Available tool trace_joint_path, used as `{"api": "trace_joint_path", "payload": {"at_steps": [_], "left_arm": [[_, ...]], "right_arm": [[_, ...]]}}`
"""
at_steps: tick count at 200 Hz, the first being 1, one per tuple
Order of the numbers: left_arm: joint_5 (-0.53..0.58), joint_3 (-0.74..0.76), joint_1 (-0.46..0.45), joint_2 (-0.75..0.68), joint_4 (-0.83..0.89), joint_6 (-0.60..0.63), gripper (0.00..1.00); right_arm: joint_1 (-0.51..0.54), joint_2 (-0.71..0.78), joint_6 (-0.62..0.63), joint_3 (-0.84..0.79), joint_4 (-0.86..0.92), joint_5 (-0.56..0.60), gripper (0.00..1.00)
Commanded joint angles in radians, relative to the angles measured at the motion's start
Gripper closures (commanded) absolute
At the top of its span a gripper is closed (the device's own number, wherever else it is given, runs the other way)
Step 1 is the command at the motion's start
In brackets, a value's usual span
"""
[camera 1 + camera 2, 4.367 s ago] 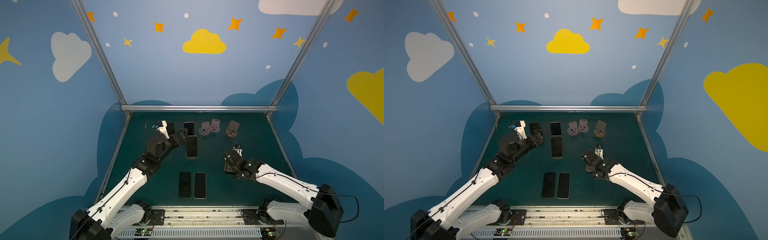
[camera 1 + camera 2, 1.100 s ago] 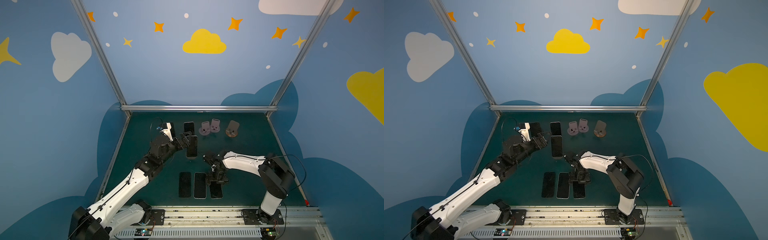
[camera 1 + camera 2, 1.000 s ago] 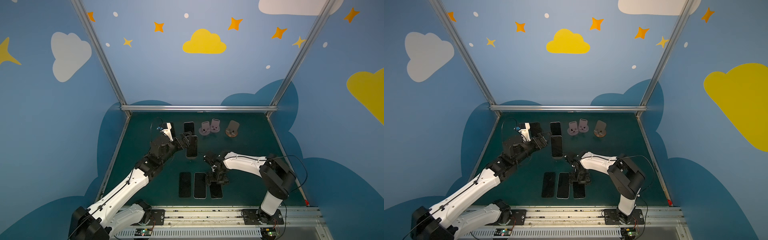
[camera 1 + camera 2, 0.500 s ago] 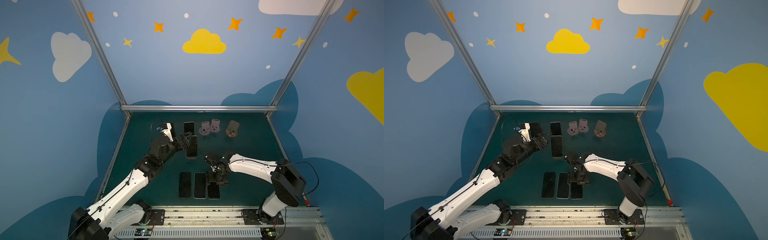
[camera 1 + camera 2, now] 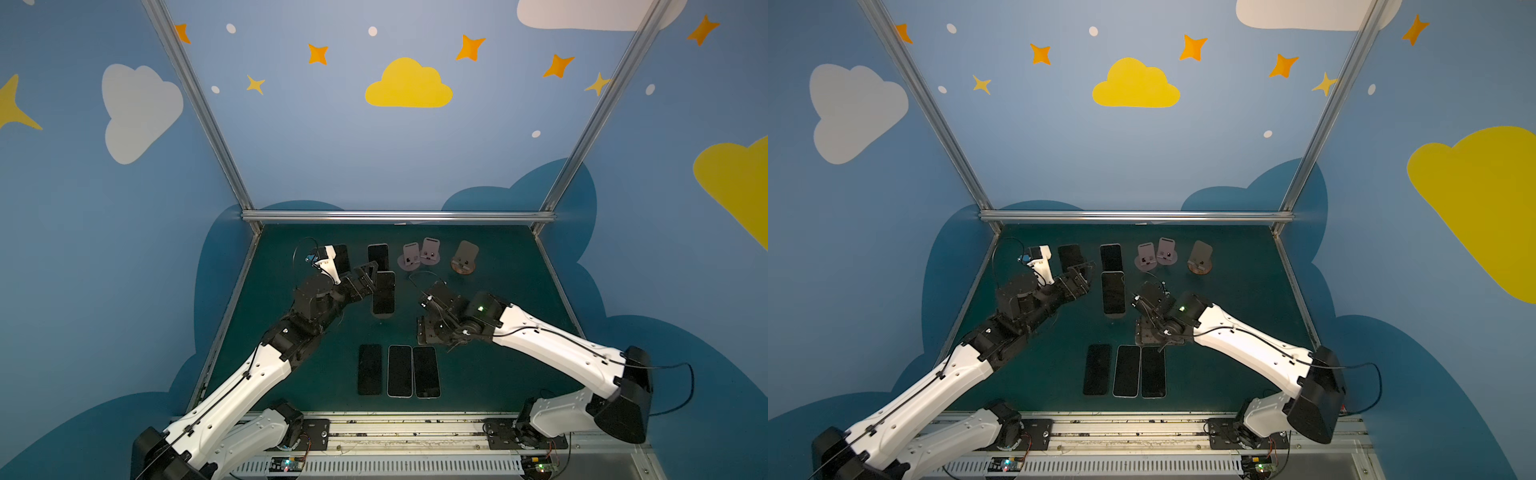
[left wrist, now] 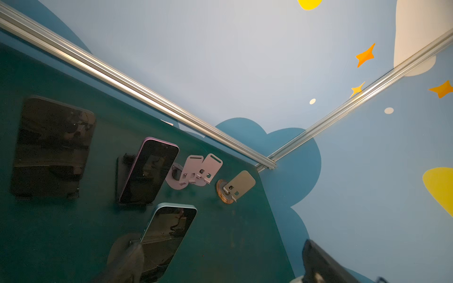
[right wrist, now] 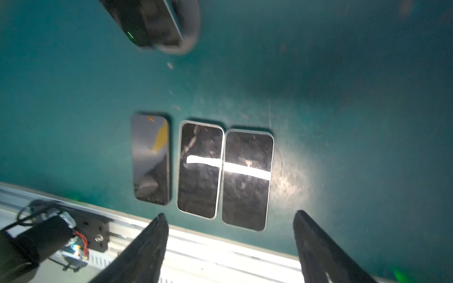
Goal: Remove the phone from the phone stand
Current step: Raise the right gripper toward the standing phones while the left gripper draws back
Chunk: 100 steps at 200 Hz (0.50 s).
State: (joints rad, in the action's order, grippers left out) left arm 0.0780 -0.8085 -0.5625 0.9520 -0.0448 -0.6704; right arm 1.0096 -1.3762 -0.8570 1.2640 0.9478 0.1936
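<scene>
A blue-edged phone leans on a round grey phone stand mid-table. My left gripper is open just left of that phone's upper edge, touching nothing. In the left wrist view the same phone is close, one blurred finger in front of its stand. My right gripper hangs open and empty above the table, just behind three phones lying flat in a row. In the right wrist view its fingers are wide apart.
A purple phone on a black stand and a dark phone stand at the back left. Two empty pink stands and a wooden-based one stand at the back. The metal rail borders the front edge.
My right gripper has let go of the third flat phone, lifted off it, drawn back toward the right and opened wider. The left arm has barely moved.
</scene>
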Motion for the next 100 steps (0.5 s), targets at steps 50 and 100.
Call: {"api": "trace_joint_path", "payload": {"at_steps": [50, 100], "left_arm": [[0.370, 0.019, 0.025, -0.067, 0.133, -0.120, 0.00], [0.454, 0.038, 0.122, -0.095, 0.178, -0.235, 0.00]], "right_arm": [[0.018, 0.108, 0.308, -0.082, -0.422, 0.280, 0.16], [0.017, 0.071, 0.494, -0.109, -0.714, 0.254, 0.13]]}}
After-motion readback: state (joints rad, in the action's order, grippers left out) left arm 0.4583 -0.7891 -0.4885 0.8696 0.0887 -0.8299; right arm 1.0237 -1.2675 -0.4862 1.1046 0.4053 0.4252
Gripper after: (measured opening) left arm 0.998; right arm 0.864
